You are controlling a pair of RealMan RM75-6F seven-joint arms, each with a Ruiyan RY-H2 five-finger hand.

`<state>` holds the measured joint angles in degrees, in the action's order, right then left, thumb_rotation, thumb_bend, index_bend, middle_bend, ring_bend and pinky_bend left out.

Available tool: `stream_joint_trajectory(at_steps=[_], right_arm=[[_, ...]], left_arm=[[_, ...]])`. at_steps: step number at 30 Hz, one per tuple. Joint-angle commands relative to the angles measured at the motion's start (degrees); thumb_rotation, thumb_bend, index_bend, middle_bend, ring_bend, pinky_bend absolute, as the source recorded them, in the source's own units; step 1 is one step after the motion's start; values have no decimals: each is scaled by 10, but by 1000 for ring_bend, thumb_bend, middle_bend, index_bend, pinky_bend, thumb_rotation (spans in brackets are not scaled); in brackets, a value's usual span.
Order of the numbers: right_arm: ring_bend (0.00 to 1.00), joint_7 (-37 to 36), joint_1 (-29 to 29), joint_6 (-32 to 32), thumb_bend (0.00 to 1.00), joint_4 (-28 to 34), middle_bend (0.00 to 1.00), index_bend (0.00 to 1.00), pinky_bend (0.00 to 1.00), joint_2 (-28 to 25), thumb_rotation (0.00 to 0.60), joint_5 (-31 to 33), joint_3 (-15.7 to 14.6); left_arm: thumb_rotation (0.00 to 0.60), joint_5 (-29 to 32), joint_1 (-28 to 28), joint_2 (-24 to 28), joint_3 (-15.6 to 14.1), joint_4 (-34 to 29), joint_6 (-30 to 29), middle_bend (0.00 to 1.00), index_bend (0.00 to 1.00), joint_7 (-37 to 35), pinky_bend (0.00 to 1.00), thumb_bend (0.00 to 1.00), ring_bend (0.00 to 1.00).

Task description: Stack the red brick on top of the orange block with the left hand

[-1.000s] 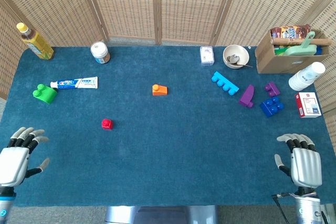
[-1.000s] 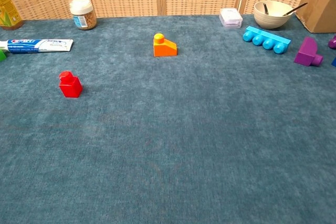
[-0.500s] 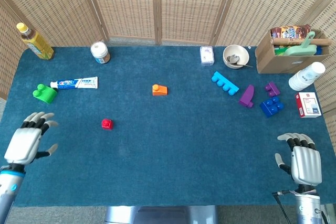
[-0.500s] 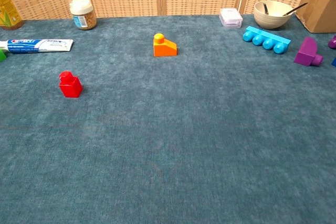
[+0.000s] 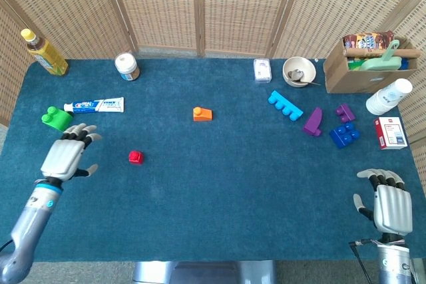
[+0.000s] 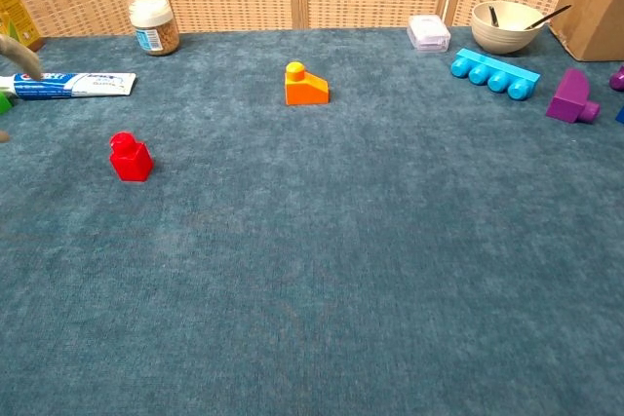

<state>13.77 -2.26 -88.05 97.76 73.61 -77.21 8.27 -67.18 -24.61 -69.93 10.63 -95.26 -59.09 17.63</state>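
The small red brick (image 5: 136,157) (image 6: 130,157) lies on the blue cloth, left of centre. Up and to its right sits the orange block (image 5: 202,114) (image 6: 305,86), a wedge with one stud. My left hand (image 5: 66,154) hovers to the left of the red brick, fingers spread, holding nothing; a blurred fingertip (image 6: 18,54) shows at the chest view's left edge. My right hand (image 5: 389,201) stays near the front right corner, fingers apart and empty.
A green brick (image 5: 56,118) and a toothpaste tube (image 5: 94,105) lie just beyond my left hand. A jar (image 5: 126,66) and bottle (image 5: 43,52) stand at the back left. Cyan, purple and blue bricks, a bowl (image 5: 298,71) and a cardboard box (image 5: 363,61) fill the right side.
My left hand has moved up from the front left corner and rightward, closer to the red brick. The right hand has sunk slightly. The bricks have not moved.
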Motion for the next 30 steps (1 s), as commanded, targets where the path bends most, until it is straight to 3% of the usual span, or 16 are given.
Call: stream_joint_trajectory(at_steps=[1,30], right_arm=[[252,-1,-1,1,266,-1,356,370,221,0,600,1,1],[252,-9,10,-8,268,-2,356,371,221,-11,600,12,-1]], left_arm=[[598,17,-17,-15,0,12,16,151,252,13,115,303,108],[588,53,-86,-121,-20,100,49,187,325,17,138,302,118]])
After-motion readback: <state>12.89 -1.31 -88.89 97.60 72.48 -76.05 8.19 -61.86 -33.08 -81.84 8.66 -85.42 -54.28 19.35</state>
